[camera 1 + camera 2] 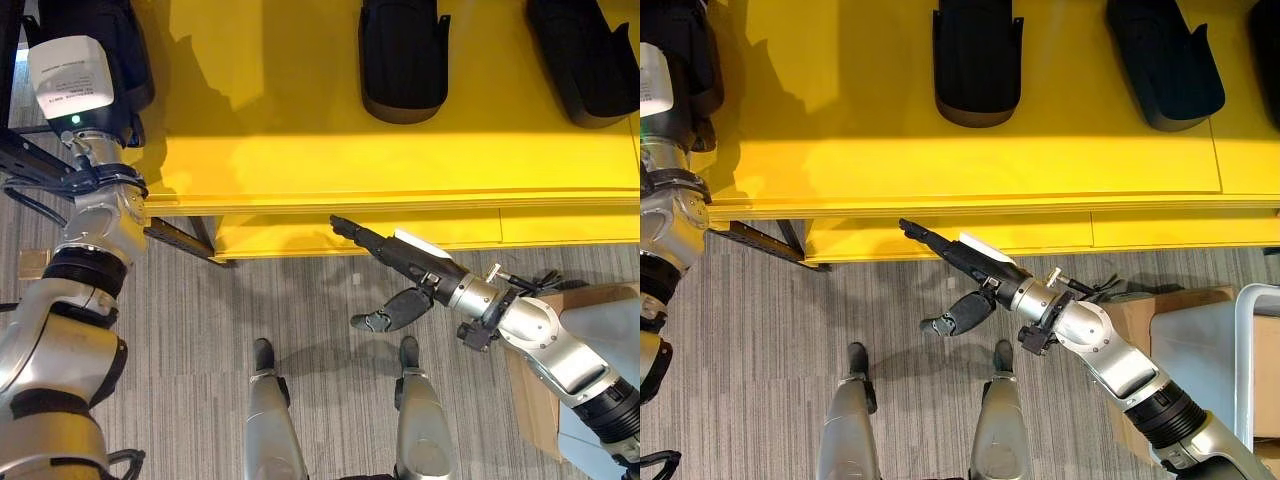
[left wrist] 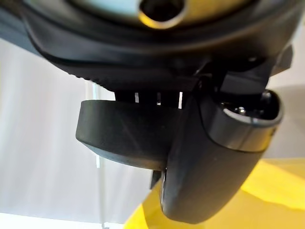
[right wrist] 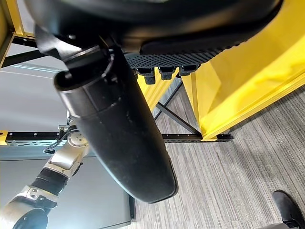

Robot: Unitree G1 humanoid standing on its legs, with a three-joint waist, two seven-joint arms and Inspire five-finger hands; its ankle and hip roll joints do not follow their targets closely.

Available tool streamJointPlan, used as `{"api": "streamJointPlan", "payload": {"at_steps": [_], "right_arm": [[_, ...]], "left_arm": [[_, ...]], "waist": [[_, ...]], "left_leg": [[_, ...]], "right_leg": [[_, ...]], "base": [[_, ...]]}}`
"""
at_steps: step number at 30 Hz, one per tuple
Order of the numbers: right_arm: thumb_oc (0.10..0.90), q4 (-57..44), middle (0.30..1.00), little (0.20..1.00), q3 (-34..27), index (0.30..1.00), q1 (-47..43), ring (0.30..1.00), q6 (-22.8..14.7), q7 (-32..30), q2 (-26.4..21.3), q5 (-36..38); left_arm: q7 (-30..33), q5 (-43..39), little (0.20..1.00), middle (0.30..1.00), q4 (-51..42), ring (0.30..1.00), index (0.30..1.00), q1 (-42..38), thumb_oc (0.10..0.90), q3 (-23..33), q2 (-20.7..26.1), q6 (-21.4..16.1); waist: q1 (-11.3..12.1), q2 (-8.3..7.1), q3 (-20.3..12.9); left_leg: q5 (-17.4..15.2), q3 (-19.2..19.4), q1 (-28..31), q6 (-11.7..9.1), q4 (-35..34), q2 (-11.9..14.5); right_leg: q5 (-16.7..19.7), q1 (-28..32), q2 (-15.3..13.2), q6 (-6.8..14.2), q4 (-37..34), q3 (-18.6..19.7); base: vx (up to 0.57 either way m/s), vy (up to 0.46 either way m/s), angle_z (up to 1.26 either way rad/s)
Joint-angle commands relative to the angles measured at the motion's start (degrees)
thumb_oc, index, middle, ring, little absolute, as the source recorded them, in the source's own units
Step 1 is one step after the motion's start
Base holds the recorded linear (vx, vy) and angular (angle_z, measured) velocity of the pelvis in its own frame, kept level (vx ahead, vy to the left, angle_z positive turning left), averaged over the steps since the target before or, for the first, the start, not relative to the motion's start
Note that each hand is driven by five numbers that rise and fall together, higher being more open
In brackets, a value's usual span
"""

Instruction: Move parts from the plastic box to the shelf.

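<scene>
On the yellow shelf [image 1: 300, 120] lie black parts [image 1: 403, 60], well apart. Right robot hand [image 1: 400, 262] hovers below the shelf edge, fingers straight, empty. Left robot hand [image 2: 190, 157] fingers: closed.

Silver-grey arms wearing black joint bands; dark right hand [image 1: 400, 268] showing white back cover; back of left hand bearing white labelled cover.
</scene>
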Motion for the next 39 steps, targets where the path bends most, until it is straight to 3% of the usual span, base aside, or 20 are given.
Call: {"api": "streamJointPlan", "payload": {"at_steps": [1,6,11,16,20,23,30,39], "right_arm": [[0.9,-3.1,1.0,1.0,-2.1,1.0,-2.5,1.0,-6.8,-1.2,2.9,3.7],[0.9,-3.0,1.0,1.0,-2.6,1.0,-2.7,1.0,-6.5,-1.9,3.6,3.7],[0.9,-3.1,1.0,1.0,-2.7,1.0,-2.5,1.0,-6.0,-3.4,4.6,3.2],[0.9,-2.7,1.0,1.0,-2.9,1.0,-2.0,1.0,-6.1,-4.5,5.7,2.3],[0.9,-2.2,1.0,1.0,-2.8,1.0,-1.9,1.0,-6.1,-4.8,6.7,1.6],[0.9,-1.1,1.0,1.0,-2.5,1.0,-2.9,1.0,-6.3,-4.6,6.9,1.2],[0.9,-2.7,1.0,1.0,-2.5,1.0,-3.6,1.0,-4.3,-3.7,7.6,1.2],[0.9,-3.8,1.0,1.0,-2.9,1.0,-3.8,1.0,-3.0,-1.9,7.8,1.4]], "left_arm": [[6.2,3.5,0.3,0.3,-4.3,0.3,0.3,-10.0,0.4,-3.3,4.5,-1.7],[4.8,0.6,0.3,0.3,-10.7,0.3,0.3,-7.7,0.4,-3.7,2.9,-3.5],[0.6,1.7,0.3,0.3,-20.7,0.3,0.3,-1.3,0.4,0.1,1.3,-4.5],[-0.3,-0.7,0.3,0.3,-24.3,0.3,0.3,3.0,0.4,1.9,0.0,-6.9],[-2.7,1.3,0.3,0.3,-29.4,0.3,0.3,8.4,0.4,5.2,-1.6,-5.0],[-0.7,-1.1,0.3,0.3,-26.0,0.3,0.3,10.0,0.4,6.6,-2.4,-2.5],[8.6,-8.1,0.3,0.3,-10.2,0.3,0.3,7.9,0.4,9.7,-5.7,-3.0],[10.1,-9.6,0.3,0.3,-4.2,0.3,0.3,3.8,0.4,11.9,-7.4,-0.7]], "waist": [[-1.2,-3.02,-6.3],[-0.7,-3.34,-6.7],[0.5,-3.6,-6.8],[1.3,-3.7,-7.0],[2.4,-3.79,-7.1],[2.6,-3.8,-7.5],[1.3,-4.21,-8.3],[0.0,-5.25,-8.8]], "left_leg": [[-0.2,3.0,-3.8,4.7,-0.4,-3.0],[-0.1,2.6,-4.0,4.7,-0.7,-3.2],[0.1,1.8,-4.2,4.6,-0.9,-3.6],[0.4,1.1,-4.4,4.7,-1.2,-3.7],[0.8,0.4,-4.6,4.5,-1.5,-3.7],[1.2,0.2,-4.8,4.3,-1.5,-3.5],[1.7,1.3,-4.6,4.2,-2.0,-2.6],[1.5,2.5,-4.9,4.0,-1.7,-1.8]], "right_leg": [[-8.2,8.5,2.8,-5.0,-1.3,1.2],[-8.2,9.3,3.0,-5.1,-2.3,1.2],[-8.3,10.2,3.2,-5.2,-3.0,0.9],[-8.4,10.8,3.3,-5.3,-3.4,0.6],[-8.4,11.6,3.3,-5.4,-4.1,0.2],[-8.5,12.2,3.4,-5.5,-4.5,0.3],[-8.2,12.8,3.6,-5.3,-5.4,1.0],[-8.1,13.4,3.7,-5.1,-6.3,1.7]], "base": [[-0.01,-0.047,0.0],[-0.01,-0.07,-0.01],[-0.02,-0.067,0.0],[-0.02,-0.069,0.0],[-0.01,-0.048,0.03],[-0.01,-0.006,0.02],[0.0,0.004,-0.01],[0.0,0.006,-0.01]]}}
